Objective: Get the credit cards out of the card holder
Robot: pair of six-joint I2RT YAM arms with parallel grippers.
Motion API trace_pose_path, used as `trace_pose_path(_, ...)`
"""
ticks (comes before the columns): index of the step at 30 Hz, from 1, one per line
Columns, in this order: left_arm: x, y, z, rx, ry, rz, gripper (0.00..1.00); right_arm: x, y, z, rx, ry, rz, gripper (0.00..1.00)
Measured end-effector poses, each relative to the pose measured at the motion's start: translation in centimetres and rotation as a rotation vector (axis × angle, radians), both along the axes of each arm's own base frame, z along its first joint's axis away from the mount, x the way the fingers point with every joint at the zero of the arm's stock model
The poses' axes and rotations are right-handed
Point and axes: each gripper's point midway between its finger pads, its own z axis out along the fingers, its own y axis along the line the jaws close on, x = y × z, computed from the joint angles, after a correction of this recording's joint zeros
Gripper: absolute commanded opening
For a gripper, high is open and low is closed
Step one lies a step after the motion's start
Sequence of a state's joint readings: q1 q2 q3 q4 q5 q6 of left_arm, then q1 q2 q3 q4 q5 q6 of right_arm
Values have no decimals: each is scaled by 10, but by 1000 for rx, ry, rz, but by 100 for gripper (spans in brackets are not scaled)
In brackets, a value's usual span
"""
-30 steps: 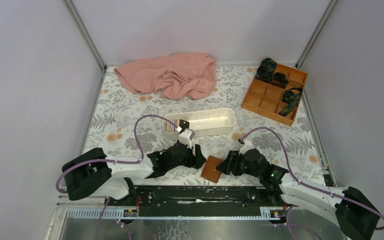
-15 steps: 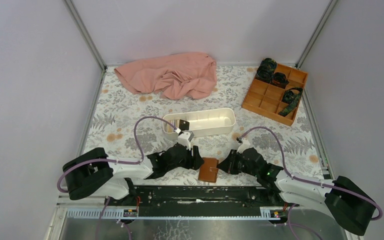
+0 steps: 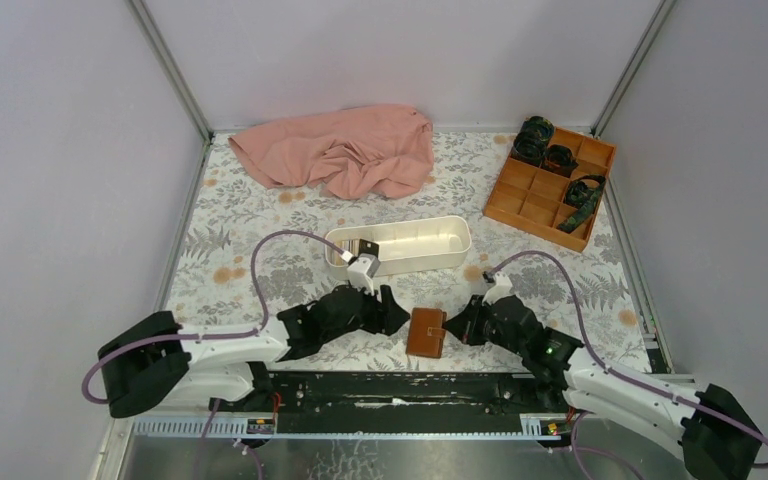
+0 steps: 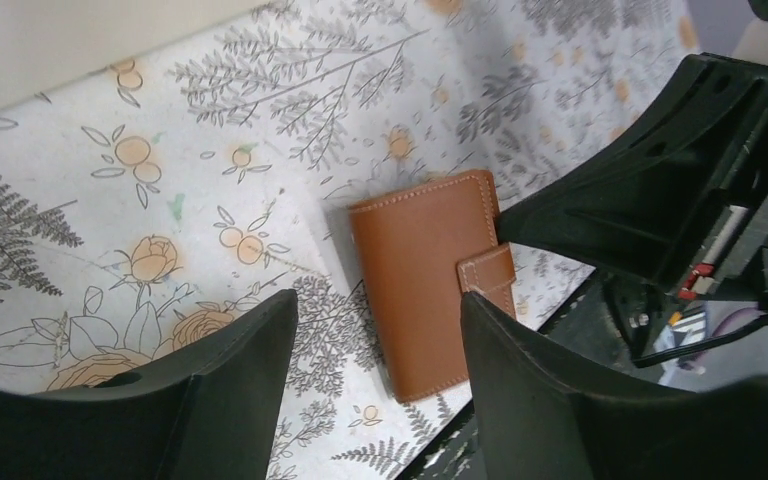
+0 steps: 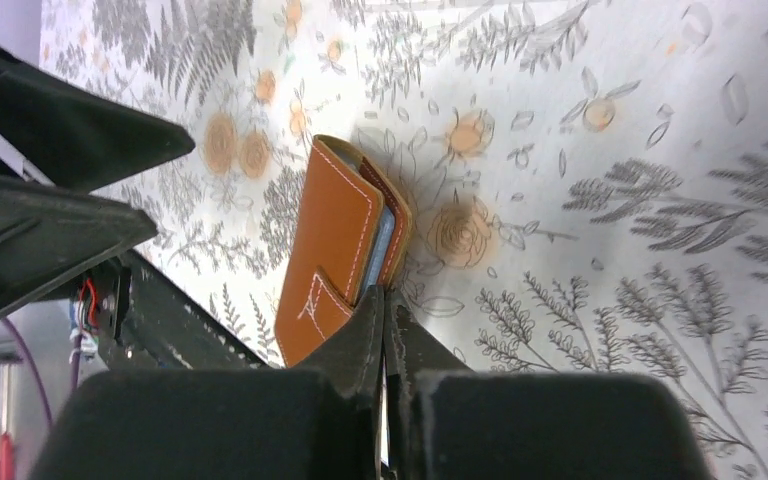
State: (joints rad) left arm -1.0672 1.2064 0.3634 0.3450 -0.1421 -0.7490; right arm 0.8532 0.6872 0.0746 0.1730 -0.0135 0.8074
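The card holder (image 3: 426,332) lies closed on the worktop (image 3: 260,250), directly between the two end effectors, just ahead of each one's fingertips. Its snap tab (image 4: 487,268) is wrapped over the edge that faces the right end effector (image 5: 385,297). That end effector is closed, its tips meeting at the holder's opening edge right beside the tab. Whether a sliver of leather is pinched between them cannot be told from here. The left end effector (image 4: 378,300) is open and holds nothing, with its fingers spread on the holder's far side and the holder showing in the gap ahead of them. The credit cards (image 5: 379,250) show only as a pale blue edge between the covers, just ahead of the right fingertips. The step in hand looks like getting the flap undone. To do that well, the right tips should probably work under the tab or top cover rather than push at the spine, since the holder seems light enough to skid across the cloth. The left end effector would do best to come down on the lower cover or brace the opposite edge, so the lift peels the cover open instead of dragging the whole holder along. A slow, shallow pull should keep the cards seated until the holder lies flat.
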Motion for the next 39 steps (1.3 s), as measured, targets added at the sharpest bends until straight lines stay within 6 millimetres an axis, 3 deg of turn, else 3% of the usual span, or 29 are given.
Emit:
trace_pose_path(7,2,8,28,-62,-50,27,72,28,-18,44,-110,-150,-85,0)
trace_pose_path(13,1,18,21,-32,-45,48,76,51,-35,83,-269,-258,-129,0)
trace_pose_path(18,2,24,17,-13,-45,64,77,67,-52,99,-436,-315,-155,0)
trace_pose_path(23,4,28,20,-8,-54,84,77,79,-67,106,-607,-340,-164,0)
trace_pose_path(29,3,37,21,-15,-70,105,77,92,-70,108,-767,-332,-141,0)
trace_pose_path(34,2,44,15,12,-64,116,77,91,-64,88,-908,-301,-80,0)
trace_pose_path(39,2,48,20,5,-74,126,77,86,-43,67,-1017,-291,4,0)
